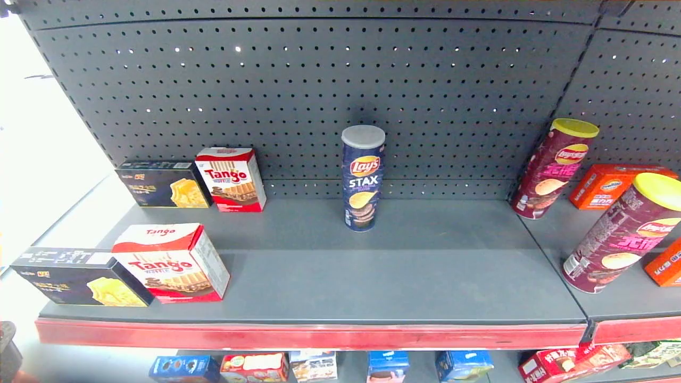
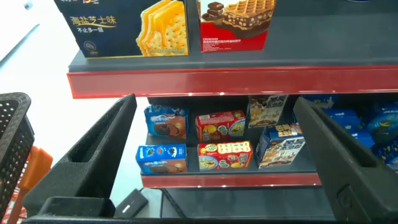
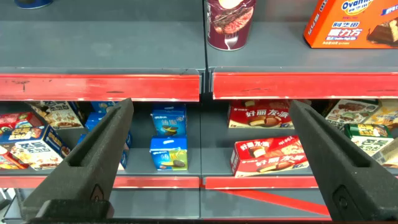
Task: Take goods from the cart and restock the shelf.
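Both grippers hang empty before the racking: our left gripper has its black fingers spread wide with nothing between them, and our right gripper is splayed the same way, also holding nothing. Near the left gripper we see a black mesh basket, which we take to be the cart holding the goods; what it contains we cannot tell. Past the fingers sit small snack boxes on the tier below. Above that tier is the grey shelf with its red front edge. On it a dark blue crisp tube stands upright at the middle, close to the back edge and alone. At the back-left corner a back wafer box stands just beside a back cracker box. At the front-left corner a front wafer box touches a front cracker box. Maroon crisp tubes and an orange box occupy the adjoining board past the right edge. We judge that we are between placements, at the fetching step. The next move calls for turning an arm to the basket, closing on one item, and setting it upright on the bare stretch near the tube without knocking the tube over.
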`<state>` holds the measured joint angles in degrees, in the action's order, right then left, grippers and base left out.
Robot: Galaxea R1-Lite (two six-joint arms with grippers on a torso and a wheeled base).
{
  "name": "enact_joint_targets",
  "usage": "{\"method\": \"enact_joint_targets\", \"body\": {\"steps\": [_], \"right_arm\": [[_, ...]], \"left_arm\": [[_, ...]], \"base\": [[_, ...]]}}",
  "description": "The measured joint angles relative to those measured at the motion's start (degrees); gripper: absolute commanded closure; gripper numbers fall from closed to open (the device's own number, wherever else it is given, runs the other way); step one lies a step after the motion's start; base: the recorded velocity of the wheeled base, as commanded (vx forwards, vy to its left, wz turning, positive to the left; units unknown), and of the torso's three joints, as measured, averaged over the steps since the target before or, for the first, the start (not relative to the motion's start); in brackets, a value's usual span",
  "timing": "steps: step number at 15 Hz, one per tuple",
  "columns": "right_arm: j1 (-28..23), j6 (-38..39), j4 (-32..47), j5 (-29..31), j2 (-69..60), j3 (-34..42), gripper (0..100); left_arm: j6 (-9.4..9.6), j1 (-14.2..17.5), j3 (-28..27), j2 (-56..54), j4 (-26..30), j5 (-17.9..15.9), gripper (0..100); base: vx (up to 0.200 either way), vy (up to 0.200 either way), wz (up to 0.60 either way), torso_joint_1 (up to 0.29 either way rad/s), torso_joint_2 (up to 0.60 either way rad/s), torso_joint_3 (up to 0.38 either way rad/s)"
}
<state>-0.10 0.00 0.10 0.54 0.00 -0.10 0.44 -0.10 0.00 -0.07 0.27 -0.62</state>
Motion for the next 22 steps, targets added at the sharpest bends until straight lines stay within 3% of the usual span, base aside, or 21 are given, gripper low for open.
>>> {"method": "enact_joint_targets", "body": {"steps": [13,22], "right_arm": [[0.0,0.2,0.0,0.0,0.0,0.0,0],[0.0,0.2,0.0,0.1,0.0,0.0,0]], "left_arm": [[0.0,0.1,0.0,0.0,0.0,-0.1,0],[0.0,0.1,0.0,0.0,0.0,-0.1,0]], "base": [[0.0,0.0,0.0,0.0,0.0,0.0],[0.0,0.0,0.6,0.001,0.0,0.001]]}}
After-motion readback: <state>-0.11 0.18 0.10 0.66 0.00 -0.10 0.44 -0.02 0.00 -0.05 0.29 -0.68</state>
